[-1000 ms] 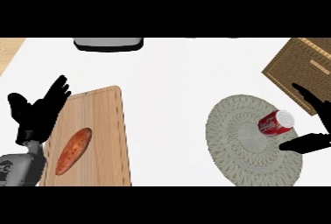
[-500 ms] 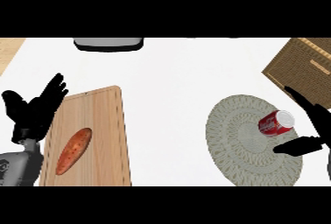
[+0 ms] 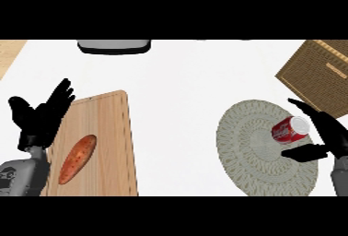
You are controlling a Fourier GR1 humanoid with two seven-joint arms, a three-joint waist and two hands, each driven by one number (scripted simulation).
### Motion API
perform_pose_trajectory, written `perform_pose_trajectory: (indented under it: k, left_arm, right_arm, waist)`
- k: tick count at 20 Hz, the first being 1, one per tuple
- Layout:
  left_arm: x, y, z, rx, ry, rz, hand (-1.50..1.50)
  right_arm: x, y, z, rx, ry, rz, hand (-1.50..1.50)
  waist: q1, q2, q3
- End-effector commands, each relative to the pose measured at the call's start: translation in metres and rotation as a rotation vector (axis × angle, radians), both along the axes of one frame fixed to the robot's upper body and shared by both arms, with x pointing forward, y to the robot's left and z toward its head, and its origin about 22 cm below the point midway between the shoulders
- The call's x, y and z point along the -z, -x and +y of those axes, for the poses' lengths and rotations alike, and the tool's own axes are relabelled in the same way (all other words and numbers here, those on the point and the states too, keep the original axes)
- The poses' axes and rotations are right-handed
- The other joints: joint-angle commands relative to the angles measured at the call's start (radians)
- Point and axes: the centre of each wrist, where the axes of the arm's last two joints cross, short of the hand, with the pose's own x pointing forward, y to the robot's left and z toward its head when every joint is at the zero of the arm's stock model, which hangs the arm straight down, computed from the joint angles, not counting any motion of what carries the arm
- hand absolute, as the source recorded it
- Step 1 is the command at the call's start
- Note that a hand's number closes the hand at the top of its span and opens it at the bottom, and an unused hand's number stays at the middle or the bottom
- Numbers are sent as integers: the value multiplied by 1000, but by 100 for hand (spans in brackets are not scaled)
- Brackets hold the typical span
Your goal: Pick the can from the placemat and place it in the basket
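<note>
The left robot hand [image 3: 42, 118] rested spread, fingers up, far left of the placemat [image 3: 262, 147], overlapping a cutting board [image 3: 102, 138] that carried a sweet potato [image 3: 77, 158]. The red can [image 3: 289, 130] stood upright on the placemat's right part. The right robot hand [image 3: 325, 138] cupped it, fingers and thumb parted around it, below the basket [image 3: 319, 76] on the table [image 3: 183, 83]

A single head view looks steeply down on the white counter [image 3: 183, 92] from above the robot's own position, close enough that only forearms and hands enter from the lower left and lower right. The wooden board [image 3: 102, 143] sits toward nine o'clock, the round placemat [image 3: 255, 152] toward four, the basket [image 3: 319, 69] at two.
</note>
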Motion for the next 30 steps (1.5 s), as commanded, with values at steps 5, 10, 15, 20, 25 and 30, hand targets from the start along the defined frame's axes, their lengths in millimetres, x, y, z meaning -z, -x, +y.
perform_pose_trajectory:
  k: [5, 10, 15, 20, 25, 30]
  left_arm:
    - [-21, -8, -3, -10, -5, 7, 0]
    - [-10, 1, 19, 21, 6, -13, 0]
    - [-8, 5, 18, 10, 22, 2, 0]
    - [-15, -16, -18, 89, -11, -24, 0]
    - [-19, -22, -26, 108, -1, -31, 0]
    - [-18, -26, -31, 95, -6, -31, 0]
  right_arm:
    - [19, -5, 14, -71, 102, 32, 150]
    - [29, -18, 29, -100, 122, 47, 150]
    - [19, -31, 74, -44, 101, 31, 150]
    - [-2, -71, 182, 228, 86, 12, 150]
    - [-32, -99, 219, 380, -87, -92, 150]
    - [-71, -104, 256, 402, -243, -425, 150]
  waist:
    - [1, 0, 0]
    - [4, 0, 0]
    - [10, 0, 0]
    - [92, 22, -1]
    - [112, 21, 3]
    - [107, 19, 2]
